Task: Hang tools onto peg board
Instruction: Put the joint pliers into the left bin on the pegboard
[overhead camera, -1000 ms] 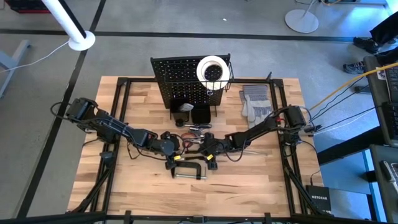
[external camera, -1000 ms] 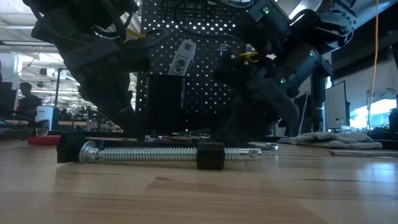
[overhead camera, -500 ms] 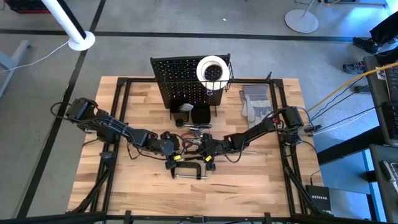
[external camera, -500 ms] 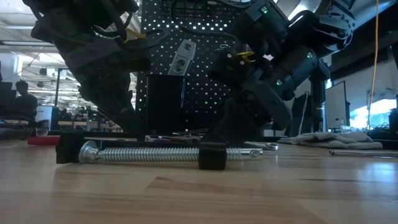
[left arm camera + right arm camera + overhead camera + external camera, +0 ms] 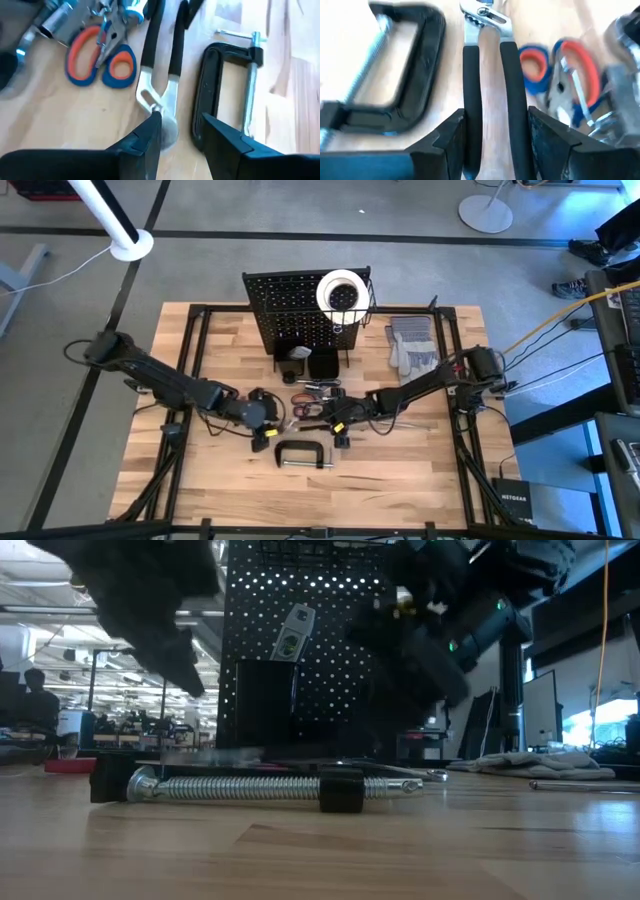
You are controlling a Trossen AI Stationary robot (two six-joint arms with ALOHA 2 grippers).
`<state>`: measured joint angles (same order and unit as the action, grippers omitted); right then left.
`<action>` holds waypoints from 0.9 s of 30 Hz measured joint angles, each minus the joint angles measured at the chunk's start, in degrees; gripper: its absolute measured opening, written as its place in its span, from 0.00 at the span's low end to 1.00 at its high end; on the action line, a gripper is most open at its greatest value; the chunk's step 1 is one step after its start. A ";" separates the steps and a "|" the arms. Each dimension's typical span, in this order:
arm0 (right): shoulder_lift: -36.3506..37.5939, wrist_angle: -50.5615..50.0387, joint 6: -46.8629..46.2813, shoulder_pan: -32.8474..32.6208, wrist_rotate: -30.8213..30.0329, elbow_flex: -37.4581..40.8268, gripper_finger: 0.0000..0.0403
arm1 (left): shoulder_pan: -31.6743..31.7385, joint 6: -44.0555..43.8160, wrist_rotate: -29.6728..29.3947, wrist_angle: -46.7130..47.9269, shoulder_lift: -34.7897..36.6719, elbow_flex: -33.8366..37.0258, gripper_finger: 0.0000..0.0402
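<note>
Black-handled pliers (image 5: 471, 90) lie between my two grippers at the table's middle, their silver head (image 5: 171, 92) toward the left arm. My right gripper (image 5: 495, 125) (image 5: 335, 423) is part open around their handles. My left gripper (image 5: 178, 125) (image 5: 268, 420) hangs open just above the head, with wood showing between its fingertips. I cannot tell whether one finger touches the head. The black C-clamp (image 5: 300, 455) (image 5: 250, 787) lies flat on the table nearer the front edge. The peg board (image 5: 295, 305) stands at the far side, a white tape roll (image 5: 340, 290) at its basket. My right gripper has both black handles (image 5: 472, 135) between its two fingers, one finger on the outer side of each. The fingers come slanting down from the table's right and lie along the handles. Blur hides whether the pliers' head rests on the table.
A tool with orange and blue handles (image 5: 100, 65) and other small tools lie just beyond the pliers, toward the peg board. Grey gloves (image 5: 412, 345) lie at the far right. Two small black bins (image 5: 322, 365) sit at the board's foot. Bare wood lies near the front edge.
Both grippers have risen from the table. My left gripper has also drawn back toward the table's left edge, away from the C-clamp. The C-clamp has stayed where it lay.
</note>
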<state>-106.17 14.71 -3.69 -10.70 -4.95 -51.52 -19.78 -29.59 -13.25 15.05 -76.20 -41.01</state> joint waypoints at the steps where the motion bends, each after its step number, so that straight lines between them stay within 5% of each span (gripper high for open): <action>1: 0.66 -0.07 -0.34 -0.01 0.01 -0.07 0.44 | -0.91 0.68 -1.63 0.86 0.97 0.00 0.30; 6: 2.74 -1.00 -2.04 -0.09 0.61 -0.12 0.44 | -5.50 2.63 -9.42 1.86 3.70 1.14 0.27; 13: 4.45 -2.01 -2.36 -0.09 0.42 -0.20 0.44 | -7.39 -6.78 -9.63 2.31 3.24 4.07 0.29; 22: 4.76 -1.85 -4.73 -0.11 1.28 -0.25 0.44 | -7.73 2.22 -9.03 0.90 1.16 4.00 0.49; 27: 4.76 -1.78 -5.05 -0.11 1.51 -0.27 0.44 | -8.05 6.79 -12.78 0.25 -2.27 3.98 0.51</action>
<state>-101.41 12.93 -8.73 -10.81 -3.44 -51.79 -27.83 -22.80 -26.02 15.31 -78.47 -37.04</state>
